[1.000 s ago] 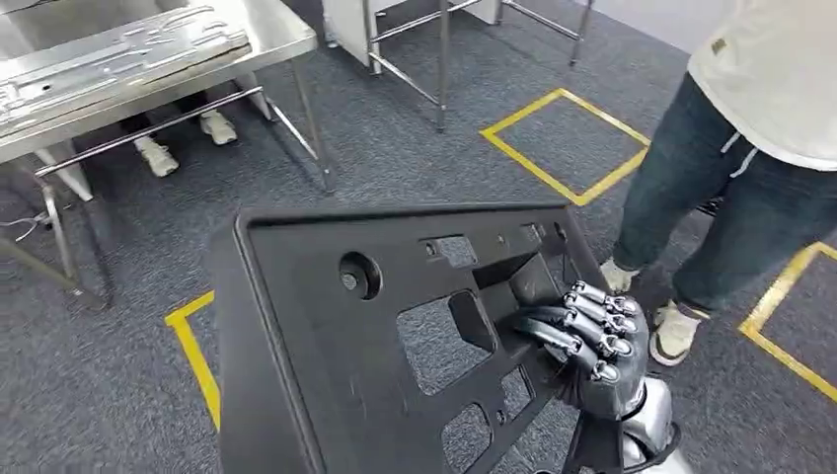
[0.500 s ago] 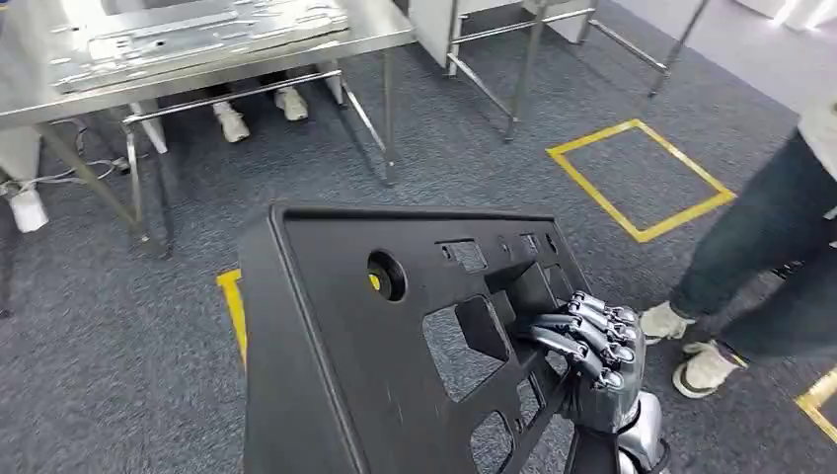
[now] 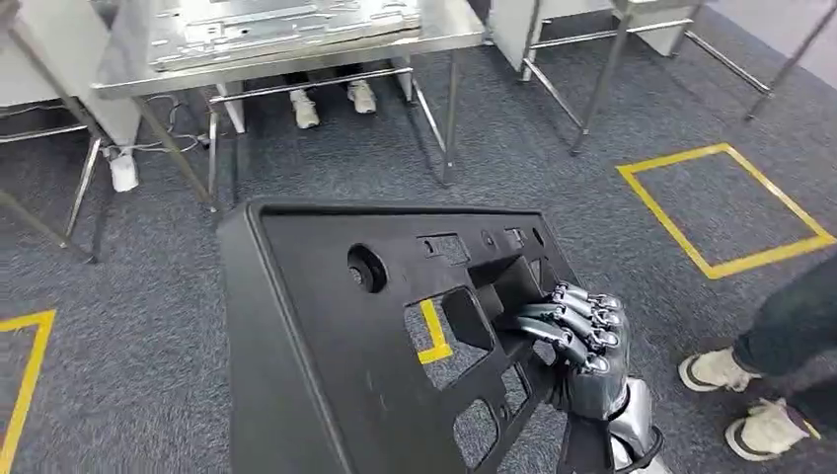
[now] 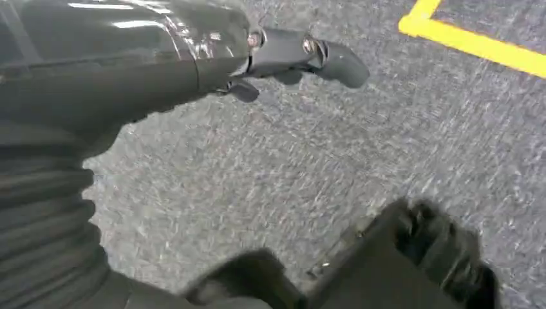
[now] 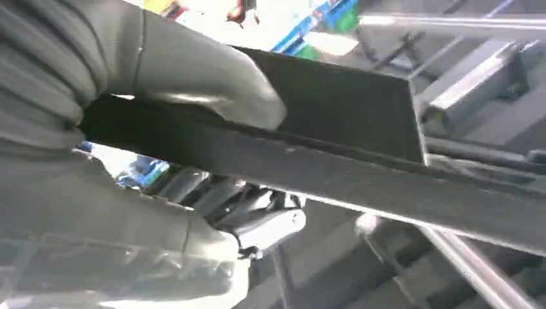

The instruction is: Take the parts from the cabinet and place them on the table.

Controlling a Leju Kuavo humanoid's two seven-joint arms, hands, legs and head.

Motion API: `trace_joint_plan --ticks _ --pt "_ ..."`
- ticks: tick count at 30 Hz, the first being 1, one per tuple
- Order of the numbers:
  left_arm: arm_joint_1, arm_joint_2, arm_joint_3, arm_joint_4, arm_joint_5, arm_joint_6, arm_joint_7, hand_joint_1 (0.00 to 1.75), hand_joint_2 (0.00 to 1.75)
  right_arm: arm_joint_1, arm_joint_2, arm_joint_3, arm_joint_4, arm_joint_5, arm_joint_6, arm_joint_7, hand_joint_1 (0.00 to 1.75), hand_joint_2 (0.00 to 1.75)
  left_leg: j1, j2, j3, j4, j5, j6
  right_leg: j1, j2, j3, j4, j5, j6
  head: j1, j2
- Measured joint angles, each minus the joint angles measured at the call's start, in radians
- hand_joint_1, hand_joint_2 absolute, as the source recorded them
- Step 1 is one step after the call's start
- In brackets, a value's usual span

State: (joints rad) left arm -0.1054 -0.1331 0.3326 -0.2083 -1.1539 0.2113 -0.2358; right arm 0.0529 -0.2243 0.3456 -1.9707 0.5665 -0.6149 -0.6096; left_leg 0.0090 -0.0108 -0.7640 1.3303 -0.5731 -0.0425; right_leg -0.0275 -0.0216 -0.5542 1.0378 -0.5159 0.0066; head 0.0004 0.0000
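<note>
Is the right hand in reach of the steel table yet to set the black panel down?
Probably not. The right hand holds the black panel over carpet, and the steel table stands farther ahead across open floor.

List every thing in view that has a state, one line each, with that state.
Large black plastic panel with cut-outs: off the floor, tilted, held at its right edge.
Right robot hand: fingers curled over the panel's edge, gripping it.
Left robot hand: near the carpet; grip cannot be told.
Steel table: standing, flat metal parts lying on top.
Person in jeans and pale shoes: standing at the right.
</note>
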Motion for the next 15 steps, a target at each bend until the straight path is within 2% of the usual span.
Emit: trace_joint_plan --ticks 1,2,3,4,5,6,7,9,10,11,12,13,15 --pt "0.001 -0.004 0.000 0.000 0.001 -0.001 -0.004 0.00 1.75 -0.006 -0.001 0.000 0.002 0.003 0.008 0.000 1.75 1.75 0.002 0.002 -0.007 0.024 0.001 -0.002 0.000 -0.015 0.000 0.000 -0.001 0.000 0.000 0.000" --pt "0.002 -0.007 0.000 0.000 0.002 -0.002 -0.002 0.00 1.75 -0.012 -0.001 0.001 0.005 0.009 0.016 0.002 1.75 1.75 0.005 0.003 0.009 -0.001 0.022 -0.003 -0.002 -0.030 0.002 0.000 -0.002 0.002 0.000 0.000" --pt "0.003 -0.007 0.000 0.001 0.002 -0.003 -0.001 0.00 1.75 -0.017 -0.001 0.000 0.005 0.010 0.021 0.003 1.75 1.75 0.008 0.008 0.035 -0.048 0.048 -0.004 -0.003 -0.039 0.004 0.001 -0.004 0.004 0.000 0.000" --pt "0.006 -0.009 0.000 0.001 0.002 -0.004 0.004 0.00 1.75 -0.025 -0.002 0.000 0.007 0.012 0.028 0.004 1.75 1.75 0.011 0.022 0.091 -0.152 0.093 -0.005 -0.005 -0.051 0.009 0.001 -0.008 0.009 0.000 0.000" --pt "0.010 -0.009 0.000 0.001 0.002 -0.008 0.005 0.00 1.75 -0.031 -0.005 -0.001 0.007 0.016 0.029 0.006 1.75 1.75 0.011 0.056 0.137 -0.237 0.123 -0.005 -0.006 -0.062 0.015 0.002 -0.012 0.016 -0.001 0.000" --pt "0.010 -0.016 0.000 0.002 0.002 -0.012 0.010 0.00 1.75 -0.036 -0.008 -0.002 0.007 0.019 0.036 0.008 1.75 1.75 -0.004 0.105 0.142 -0.254 0.102 -0.007 0.005 -0.069 0.015 0.003 -0.016 0.022 -0.005 0.000" --pt "0.010 -0.018 0.000 0.002 0.002 -0.013 0.011 0.00 1.75 -0.042 -0.014 -0.005 0.007 0.025 0.039 0.010 1.75 1.75 0.000 0.085 0.136 -0.256 0.107 0.010 0.009 -0.078 0.015 0.005 -0.018 0.027 -0.005 0.000" --pt "0.011 -0.029 0.000 0.003 0.001 -0.021 0.012 0.00 1.75 -0.049 -0.024 -0.012 0.007 0.037 0.039 0.015 1.75 1.75 -0.004 0.061 0.130 -0.255 0.106 0.019 0.010 -0.100 0.024 -0.006 -0.017 0.031 -0.001 0.000" --pt "0.011 -0.029 0.000 0.003 0.001 -0.023 0.015 0.00 1.75 -0.053 -0.030 -0.018 0.007 0.042 0.039 0.020 1.75 1.75 -0.005 0.046 0.130 -0.256 0.107 0.026 0.010 -0.112 0.030 -0.008 -0.020 0.037 0.000 0.000" --pt "0.012 -0.032 0.000 0.003 0.002 -0.025 0.016 0.00 1.75 -0.058 -0.039 -0.027 0.006 0.045 0.039 0.023 1.75 1.75 0.001 0.036 0.132 -0.260 0.110 0.034 0.005 -0.089 0.031 -0.005 -0.029 0.047 0.001 0.000" --pt "0.012 -0.033 0.001 0.003 0.003 -0.031 0.025 0.00 1.75 -0.059 -0.046 -0.035 0.004 0.047 0.039 0.028 1.75 1.75 0.001 0.024 0.132 -0.260 0.110 0.037 0.004 -0.039 0.018 0.025 -0.054 0.045 0.001 0.000" --pt "0.011 -0.033 0.002 0.003 0.009 -0.034 0.030 0.00 1.75 -0.058 -0.056 -0.042 0.000 0.050 0.040 0.031 1.75 1.75 0.002 0.014 0.132 -0.260 0.111 0.044 0.006 -0.016 -0.011 0.085 -0.088 0.043 0.005 0.000" --pt "0.012 -0.036 0.002 0.003 0.014 -0.041 0.038 0.00 1.75 -0.052 -0.074 -0.056 -0.003 0.060 0.048 0.041 1.75 1.75 0.000 -0.013 0.130 -0.260 0.112 0.049 0.008 0.002 -0.097 0.246 -0.149 0.042 0.014 0.000"
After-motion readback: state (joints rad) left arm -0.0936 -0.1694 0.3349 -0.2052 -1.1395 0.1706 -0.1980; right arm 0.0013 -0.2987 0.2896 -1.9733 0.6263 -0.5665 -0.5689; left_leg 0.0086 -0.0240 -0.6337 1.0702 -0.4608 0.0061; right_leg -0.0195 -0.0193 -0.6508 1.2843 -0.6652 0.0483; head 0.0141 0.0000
